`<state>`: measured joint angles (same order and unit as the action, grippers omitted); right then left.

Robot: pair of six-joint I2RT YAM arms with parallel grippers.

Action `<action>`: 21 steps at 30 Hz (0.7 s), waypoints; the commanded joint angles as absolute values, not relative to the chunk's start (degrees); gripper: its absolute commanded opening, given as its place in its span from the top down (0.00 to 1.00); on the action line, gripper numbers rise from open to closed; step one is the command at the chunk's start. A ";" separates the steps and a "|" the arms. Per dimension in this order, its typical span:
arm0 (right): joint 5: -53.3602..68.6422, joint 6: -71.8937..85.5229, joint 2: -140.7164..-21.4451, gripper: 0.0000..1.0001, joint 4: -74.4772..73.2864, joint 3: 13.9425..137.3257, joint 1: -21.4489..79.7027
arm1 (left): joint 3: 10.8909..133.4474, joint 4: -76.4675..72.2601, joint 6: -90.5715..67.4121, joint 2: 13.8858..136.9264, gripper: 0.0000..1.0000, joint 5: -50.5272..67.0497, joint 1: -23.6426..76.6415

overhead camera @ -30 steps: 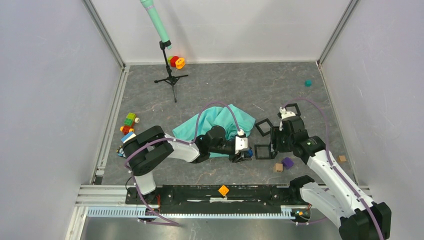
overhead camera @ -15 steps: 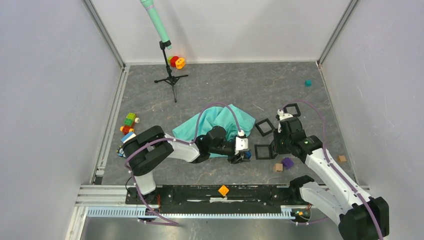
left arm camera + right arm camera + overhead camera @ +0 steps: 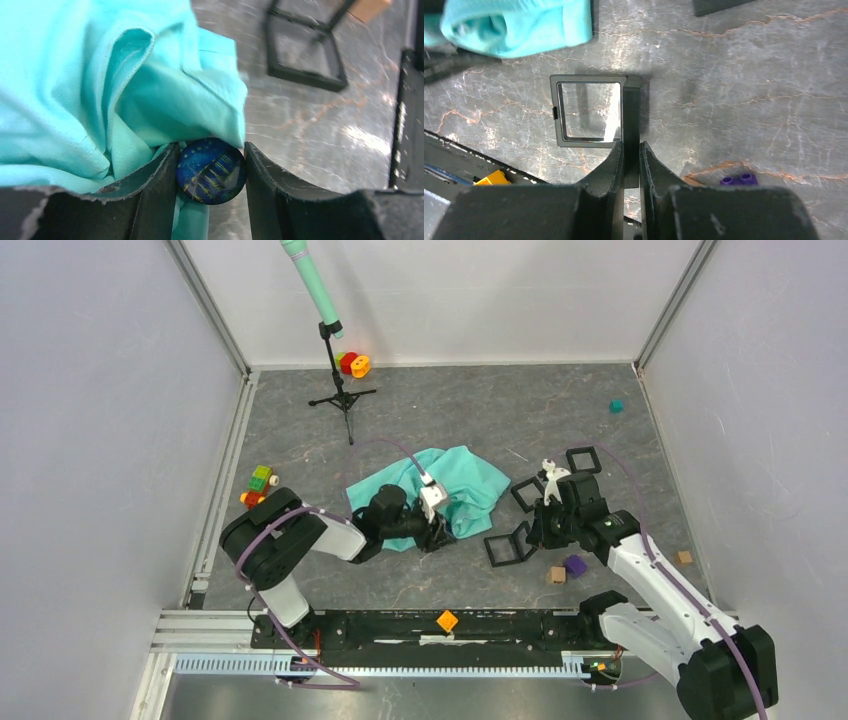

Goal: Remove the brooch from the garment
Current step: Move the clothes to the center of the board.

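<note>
In the left wrist view the brooch [image 3: 211,171], a round dark blue disc with yellow marks, sits between my left gripper [image 3: 210,167] fingers, which are shut on it. Folds of the turquoise garment [image 3: 100,80] lie over its upper edge and against the left finger. From above, the left gripper [image 3: 433,528] is at the near edge of the garment [image 3: 465,485]. My right gripper [image 3: 631,152] is shut on the right side bar of a black square frame [image 3: 589,110], which stands tilted [image 3: 508,545] left of that gripper [image 3: 535,530].
Two more black frames [image 3: 528,493] [image 3: 583,459] lie right of the garment. A purple block [image 3: 575,564] and wooden cubes [image 3: 556,575] [image 3: 683,557] sit near the right arm. A microphone stand [image 3: 335,370], coloured rings [image 3: 353,364], toy blocks [image 3: 258,485] and a teal cube [image 3: 616,406] stand farther off.
The left arm drew back to the left, its gripper now at the garment's near edge. The right gripper closed on the black frame, which shifted left and tilted.
</note>
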<state>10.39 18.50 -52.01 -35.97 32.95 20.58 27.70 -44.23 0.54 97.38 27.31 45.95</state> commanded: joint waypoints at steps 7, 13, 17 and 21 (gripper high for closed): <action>10.65 19.92 -57.59 1.00 -30.77 38.42 29.11 | 42.46 -32.10 -1.78 97.37 0.63 22.02 39.19; 7.00 23.27 -62.32 1.00 -28.68 41.00 33.74 | 45.00 -34.86 -0.09 97.48 0.64 28.53 37.54; 6.79 24.55 -63.05 0.99 -26.55 40.85 35.44 | 35.19 -50.17 -0.74 94.94 0.64 34.38 38.57; 5.66 25.08 -64.82 0.99 -26.83 41.89 37.68 | 28.47 -57.65 3.05 92.43 0.64 33.89 42.34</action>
<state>7.57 23.38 -63.46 -29.12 38.70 35.73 33.30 -45.36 -1.85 96.16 30.76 38.87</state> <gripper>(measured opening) 0.159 0.532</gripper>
